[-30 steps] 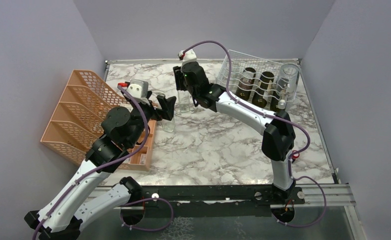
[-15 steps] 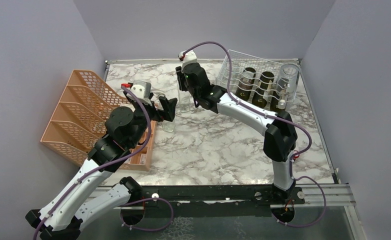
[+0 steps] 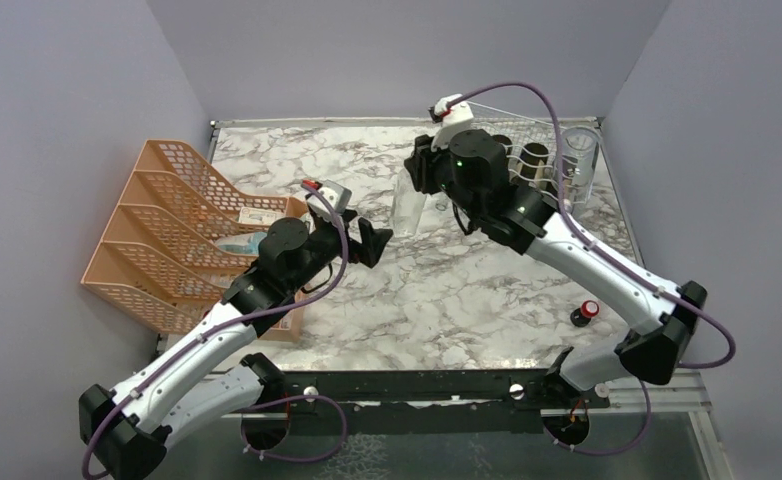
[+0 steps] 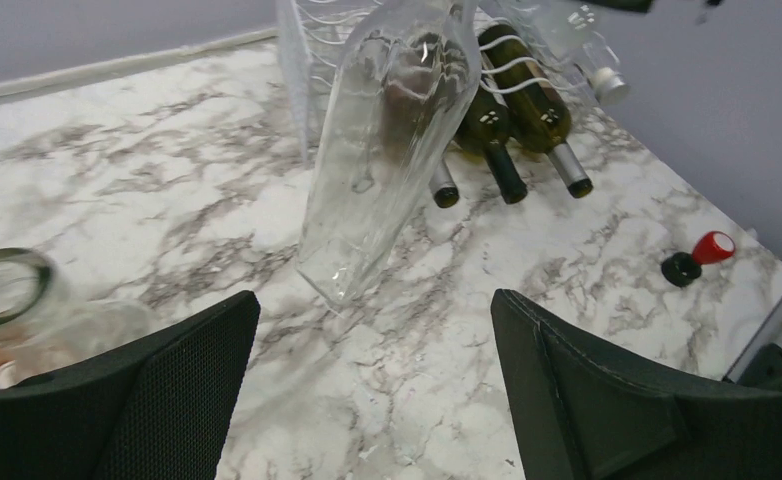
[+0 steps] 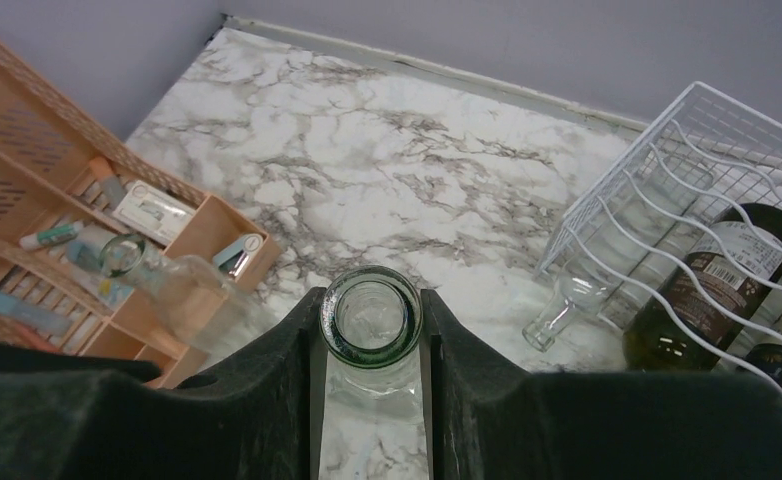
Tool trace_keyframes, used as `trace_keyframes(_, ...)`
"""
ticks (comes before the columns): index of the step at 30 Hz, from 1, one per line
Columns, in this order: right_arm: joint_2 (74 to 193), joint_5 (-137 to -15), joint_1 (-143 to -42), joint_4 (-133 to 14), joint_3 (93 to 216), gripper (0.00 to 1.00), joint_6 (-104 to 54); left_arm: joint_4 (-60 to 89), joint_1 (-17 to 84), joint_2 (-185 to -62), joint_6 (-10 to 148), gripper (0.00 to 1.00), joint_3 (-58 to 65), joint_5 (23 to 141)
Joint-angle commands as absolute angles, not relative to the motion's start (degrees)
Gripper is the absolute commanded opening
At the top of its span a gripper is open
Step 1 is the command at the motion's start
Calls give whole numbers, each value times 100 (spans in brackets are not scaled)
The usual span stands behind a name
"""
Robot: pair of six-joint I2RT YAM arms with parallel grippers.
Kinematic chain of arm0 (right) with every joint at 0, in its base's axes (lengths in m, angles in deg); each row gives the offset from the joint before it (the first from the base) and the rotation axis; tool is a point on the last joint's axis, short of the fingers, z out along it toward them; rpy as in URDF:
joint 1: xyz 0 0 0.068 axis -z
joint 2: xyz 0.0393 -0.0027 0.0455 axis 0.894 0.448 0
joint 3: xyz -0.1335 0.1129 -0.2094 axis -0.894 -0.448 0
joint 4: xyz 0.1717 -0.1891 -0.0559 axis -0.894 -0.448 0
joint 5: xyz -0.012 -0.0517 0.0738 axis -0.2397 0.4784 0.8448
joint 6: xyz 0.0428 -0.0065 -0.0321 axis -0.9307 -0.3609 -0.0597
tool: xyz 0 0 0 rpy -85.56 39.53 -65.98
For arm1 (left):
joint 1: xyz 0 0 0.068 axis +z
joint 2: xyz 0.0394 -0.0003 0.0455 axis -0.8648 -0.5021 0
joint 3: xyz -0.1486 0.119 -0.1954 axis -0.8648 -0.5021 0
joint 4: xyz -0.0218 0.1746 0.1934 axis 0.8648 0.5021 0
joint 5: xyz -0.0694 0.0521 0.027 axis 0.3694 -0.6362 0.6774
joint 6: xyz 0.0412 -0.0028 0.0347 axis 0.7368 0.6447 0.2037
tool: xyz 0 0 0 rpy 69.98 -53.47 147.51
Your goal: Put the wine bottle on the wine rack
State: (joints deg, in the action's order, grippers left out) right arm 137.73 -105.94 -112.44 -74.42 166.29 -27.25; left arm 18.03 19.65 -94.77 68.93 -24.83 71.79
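Note:
My right gripper [image 3: 420,178] is shut on the neck of a clear, empty wine bottle [image 3: 407,208]. The bottle hangs tilted with its base low over the marble, just left of the white wire wine rack [image 3: 557,150]. The right wrist view looks down the bottle's open mouth [image 5: 371,318], held between my right gripper's [image 5: 372,330] fingers. The rack [image 5: 712,150] holds dark bottles [image 5: 712,285] and a clear one [image 5: 567,300]. My left gripper [image 3: 374,240] is open and empty. In its own view, the left gripper [image 4: 374,305] has the hanging bottle [image 4: 387,130] ahead of it.
An orange mesh organizer [image 3: 162,215] stands at the left edge. A second clear bottle [image 5: 172,290] stands beside it, by the left arm. A small black thing with a red cap [image 3: 585,312] sits on the marble at the front right.
My right arm has swung right with the clear bottle, carrying it from the back middle toward the rack. My left arm has moved right, away from the organizer, still open.

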Motion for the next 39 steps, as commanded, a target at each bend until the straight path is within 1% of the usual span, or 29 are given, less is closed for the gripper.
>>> trace_keyframes(1,12951,-10057,-11278,-7915,16281,5,-3112,353,1970,-9797,6693,91,-2973,8468)
trace_keyframes(4,12556,-9767,-11278,-8201,16139,5,-3270,-316,1949,-10024,6708,91,-3300,8984)
trace_keyframes(7,12307,-9437,-11278,-8444,16062,5,-3466,-594,1849,-10339,6822,92,-3393,9298)
trace_keyframes(15,11871,-8992,-11278,-8614,15817,5,-3797,-825,1186,-11038,7725,92,-3263,9351)
trace_keyframes(18,11770,-8889,-11278,-8607,15786,5,-3840,-1038,1082,-11144,7864,89,-3323,9168)
trace_keyframes(21,11692,-8873,-11278,-8651,15772,5,-3854,-1179,1048,-11226,7955,82,-3383,9150)
trace_keyframes(28,11468,-8841,-11278,-8727,15707,5,-3891,-1269,987,-11454,8009,62,-3403,9127)
trace_keyframes(30,11410,-8855,-11277,-8767,15701,5,-3891,-1285,958,-11499,8031,52,-3423,9145)
trace_keyframes(31,11384,-8870,-11278,-8785,15689,6,-3886,-1289,942,-11504,8053,43,-3425,9147)
trace_keyframes(32,11364,-8895,-11277,-8809,15665,10,-3871,-1291,934,-11507,8066,33,-3425,9131)
trace_keyframes(34,11305,-9019,-11278,-8871,15591,24,-3851,-1287,932,-11516,8089,9,-3381,9056)
trace_keyframes(35,11278,-9097,-11278,-8921,15532,32,-3838,-1289,930,-11510,8152,0,-3334,9025)
trace_keyframes(36,11219,-9161,-11278,-8942,15453,43,-3816,-1290,928,-11508,8232,0,-3284,8987)
trace_keyframes(37,11149,-9223,-11278,-8941,15374,51,-3801,-1284,932,-11514,8345,0,-3228,8979)
trace_keyframes(39,10991,-9286,-11278,-8941,15246,59,-3736,-1284,932,-11524,8723,0,-3126,9025)
